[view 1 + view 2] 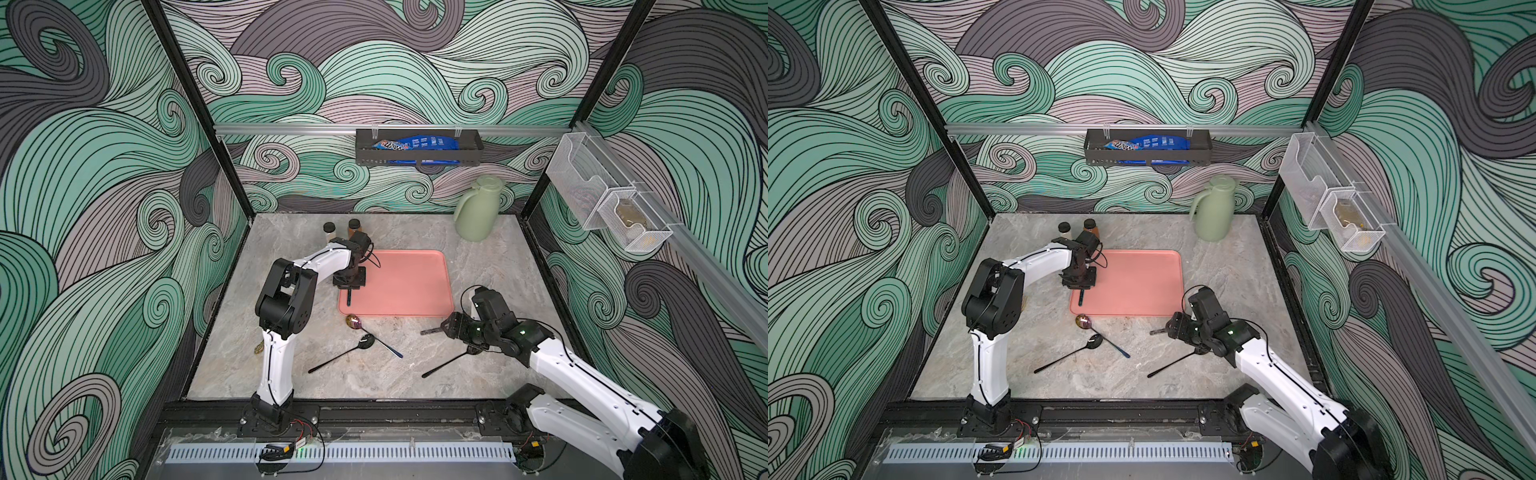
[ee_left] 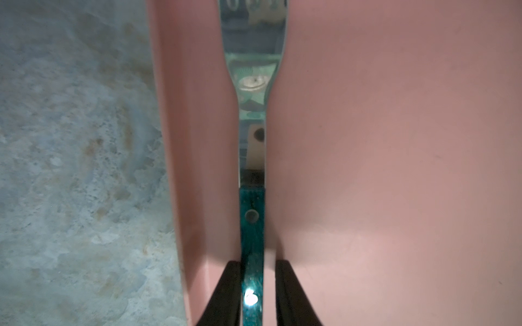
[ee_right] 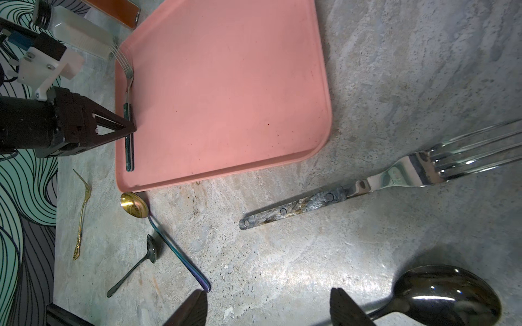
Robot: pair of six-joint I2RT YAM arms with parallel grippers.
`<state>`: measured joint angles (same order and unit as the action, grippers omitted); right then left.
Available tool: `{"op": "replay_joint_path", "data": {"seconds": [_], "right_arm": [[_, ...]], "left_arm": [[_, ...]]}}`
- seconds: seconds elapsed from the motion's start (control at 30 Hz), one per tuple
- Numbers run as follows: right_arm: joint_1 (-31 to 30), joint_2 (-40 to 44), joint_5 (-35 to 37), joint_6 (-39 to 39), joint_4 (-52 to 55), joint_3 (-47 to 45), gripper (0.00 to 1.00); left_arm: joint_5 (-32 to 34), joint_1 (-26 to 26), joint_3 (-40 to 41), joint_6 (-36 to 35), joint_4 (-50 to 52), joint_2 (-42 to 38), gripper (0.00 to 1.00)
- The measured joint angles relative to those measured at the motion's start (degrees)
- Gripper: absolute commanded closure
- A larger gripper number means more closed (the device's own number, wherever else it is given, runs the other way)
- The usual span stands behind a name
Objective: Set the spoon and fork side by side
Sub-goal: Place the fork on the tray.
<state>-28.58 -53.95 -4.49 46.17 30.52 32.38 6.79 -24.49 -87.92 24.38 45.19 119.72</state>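
Observation:
A teal-handled fork (image 2: 252, 113) lies flat along the left rim of the pink tray (image 1: 407, 282). My left gripper (image 2: 255, 293) stands over its handle, jaws slightly open: one finger (image 2: 226, 296) touches the handle and a thin gap shows on the other side. In both top views the gripper (image 1: 349, 286) (image 1: 1079, 286) hides most of the fork. My right gripper (image 3: 267, 310) (image 1: 449, 326) is open over bare table, holding nothing. Beside one of its fingers lies a large black spoon (image 3: 446, 293). A grey marble-handled fork (image 3: 339, 194) lies just ahead of it.
In front of the tray lie an iridescent spoon (image 1: 354, 321), another black spoon (image 1: 368, 341) and a thin gold fork (image 3: 82, 214). Two spice bottles (image 1: 329, 230) stand behind the left gripper. A green jug (image 1: 476, 210) stands at the back right. A wall basket (image 1: 419, 149) holds a blue packet.

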Motion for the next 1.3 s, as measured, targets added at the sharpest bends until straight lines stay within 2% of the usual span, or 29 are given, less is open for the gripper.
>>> {"op": "replay_joint_path", "data": {"seconds": [0.27,0.63,0.7,0.97,1.13,1.3], "right_arm": [[0.0,0.87,0.02,0.57,1.09,0.0,0.26],[0.0,0.85,0.02,0.61,0.94,0.0,0.3],[0.0,0.81,0.0,0.59,0.94,0.0,0.3],[0.0,0.72,0.02,0.55,0.94,0.0,0.26],[0.0,0.96,0.37,0.55,0.98,0.0,0.23],[0.0,1.38,0.57,0.61,0.98,0.0,0.23]], "left_arm": [[-0.59,0.02,-0.09,0.02,-0.11,0.2,0.87],[-0.66,-0.07,0.55,0.07,-0.79,-0.15,0.87],[-0.66,-0.09,0.66,0.07,-0.87,-0.2,0.82],[0.74,-0.66,0.87,0.24,0.2,-1.42,0.49],[4.48,-3.39,1.86,0.26,2.08,-7.76,0.45],[5.66,-6.64,5.73,0.63,2.64,-19.47,0.43]]}}
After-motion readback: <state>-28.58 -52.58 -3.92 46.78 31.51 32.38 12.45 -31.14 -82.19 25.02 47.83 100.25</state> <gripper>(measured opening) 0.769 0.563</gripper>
